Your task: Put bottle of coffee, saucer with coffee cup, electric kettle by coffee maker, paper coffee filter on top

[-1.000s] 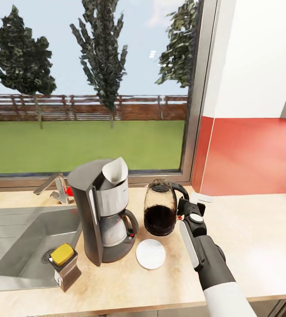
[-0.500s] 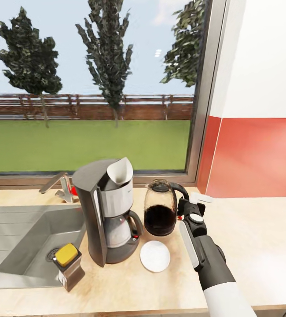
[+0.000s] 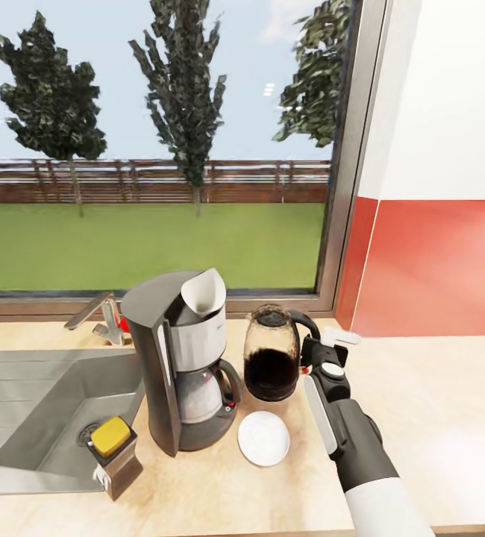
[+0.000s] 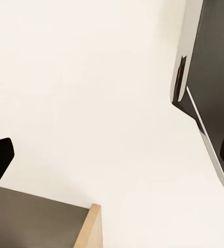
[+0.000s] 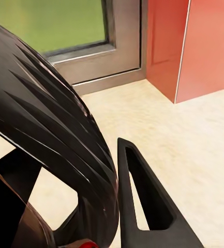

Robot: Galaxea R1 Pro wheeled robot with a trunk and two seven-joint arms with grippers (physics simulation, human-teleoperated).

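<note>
The coffee maker (image 3: 183, 365) stands on the kitchen countertop (image 3: 436, 403) with a white paper filter (image 3: 205, 294) upright in its top. Just right of it is the electric kettle (image 3: 271, 358), held just above the counter. My right gripper (image 3: 318, 350) is shut on the kettle's black handle (image 5: 49, 129), and one finger (image 5: 143, 206) lies beside it. The saucer (image 3: 263, 438) lies bare in front of the kettle. The bottle of coffee (image 3: 114, 456) stands at the sink's front corner. My left gripper (image 4: 112, 160) is open, facing a pale wall. The coffee cup is out of view.
A steel sink (image 3: 41, 403) with a faucet (image 3: 97, 317) takes up the counter's left part. A window sill runs behind the machines, and a red backsplash (image 3: 436, 268) rises at the right. In the left wrist view a dark panel (image 4: 215, 77) stands close.
The camera has shifted, so the whole scene sits a little right and lower. The kettle in my right gripper has edged slightly closer to the coffee maker.
</note>
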